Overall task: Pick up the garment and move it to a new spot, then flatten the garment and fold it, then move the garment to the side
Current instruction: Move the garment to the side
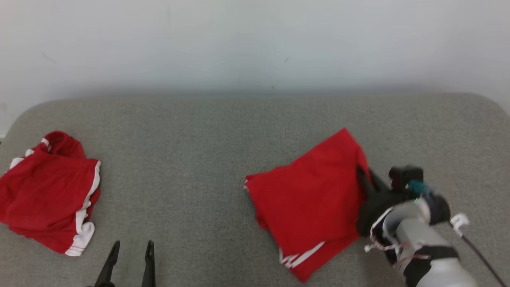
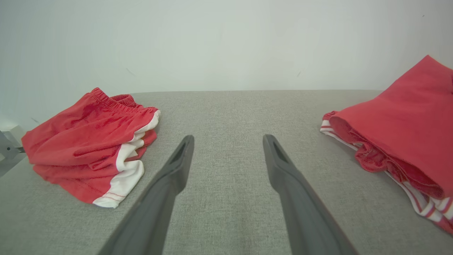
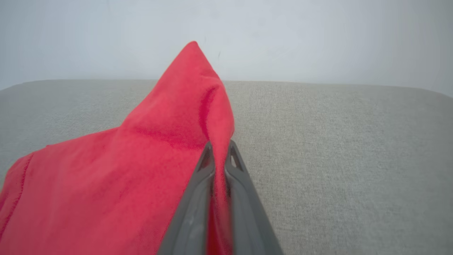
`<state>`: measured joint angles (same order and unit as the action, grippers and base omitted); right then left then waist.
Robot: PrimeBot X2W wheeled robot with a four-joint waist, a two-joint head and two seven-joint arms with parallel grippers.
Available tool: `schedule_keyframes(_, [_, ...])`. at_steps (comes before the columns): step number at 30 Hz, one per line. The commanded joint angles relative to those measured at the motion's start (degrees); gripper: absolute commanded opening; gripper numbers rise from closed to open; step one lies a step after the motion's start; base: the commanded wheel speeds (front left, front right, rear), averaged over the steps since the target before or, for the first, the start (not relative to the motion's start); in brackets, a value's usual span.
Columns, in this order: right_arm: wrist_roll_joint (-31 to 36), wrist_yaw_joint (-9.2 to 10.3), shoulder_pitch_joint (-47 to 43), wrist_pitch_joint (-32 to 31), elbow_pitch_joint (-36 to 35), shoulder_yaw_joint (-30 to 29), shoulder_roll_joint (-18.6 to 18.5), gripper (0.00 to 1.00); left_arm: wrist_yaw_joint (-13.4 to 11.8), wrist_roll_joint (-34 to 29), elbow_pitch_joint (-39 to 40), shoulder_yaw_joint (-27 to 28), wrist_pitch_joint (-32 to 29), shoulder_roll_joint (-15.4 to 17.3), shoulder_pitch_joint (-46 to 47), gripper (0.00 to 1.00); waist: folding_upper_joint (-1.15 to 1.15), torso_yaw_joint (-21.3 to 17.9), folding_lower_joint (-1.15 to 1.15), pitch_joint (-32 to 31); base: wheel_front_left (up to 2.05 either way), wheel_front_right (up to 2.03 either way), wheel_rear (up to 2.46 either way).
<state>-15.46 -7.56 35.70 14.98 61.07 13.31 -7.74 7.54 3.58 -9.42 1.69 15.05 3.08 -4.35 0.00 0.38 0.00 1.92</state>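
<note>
The garment (image 1: 310, 199) is a pair of red shorts with white stripes, folded and lying right of centre on the grey padded table (image 1: 191, 135). My right gripper (image 1: 361, 172) is shut on its right edge. In the right wrist view the red cloth (image 3: 141, 170) is pinched between the two dark fingers of the right gripper (image 3: 219, 147) and rises in a peak above them. The left wrist view has the garment (image 2: 400, 117) at the right, its layered edges showing. My left gripper (image 1: 132, 245) stands open near the table's front left, with nothing between its fingers (image 2: 228, 140).
A second pair of red shorts with white trim (image 1: 48, 195) lies crumpled at the table's left end, left of the left gripper in its wrist view (image 2: 92, 141). A pale wall stands behind the table. Bare grey surface lies between the two garments.
</note>
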Motion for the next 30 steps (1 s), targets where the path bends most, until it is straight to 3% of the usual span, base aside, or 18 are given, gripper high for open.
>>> schedule_keyframes(1, [0.7,0.11,3.0,0.3,0.2,0.2,-1.7,0.00,-0.1,0.7,1.0,-0.4,0.2,0.4,1.8,1.00,0.00,-0.9,0.00,3.0,0.00,0.00,0.00])
schedule_keyframes(10, [4.3,0.11,14.7,0.1,4.9,1.4,-10.1,0.00,-0.1,1.8,4.6,-1.6,0.2,2.4,6.0,1.00,0.00,-1.3,0.00,10.7,0.00,0.00,0.00])
schedule_keyframes(20, [7.5,0.11,23.5,0.0,8.9,-1.8,-21.3,0.00,-0.1,2.9,8.5,-1.9,0.2,4.8,9.6,1.00,0.00,-2.7,0.00,18.1,0.00,0.00,0.00])
schedule_keyframes(30, [12.2,0.11,28.9,-0.4,10.2,-4.5,-28.2,0.00,-0.1,3.4,12.1,-2.2,0.2,7.9,11.9,1.00,0.00,-3.3,0.00,23.5,0.00,0.00,0.00])
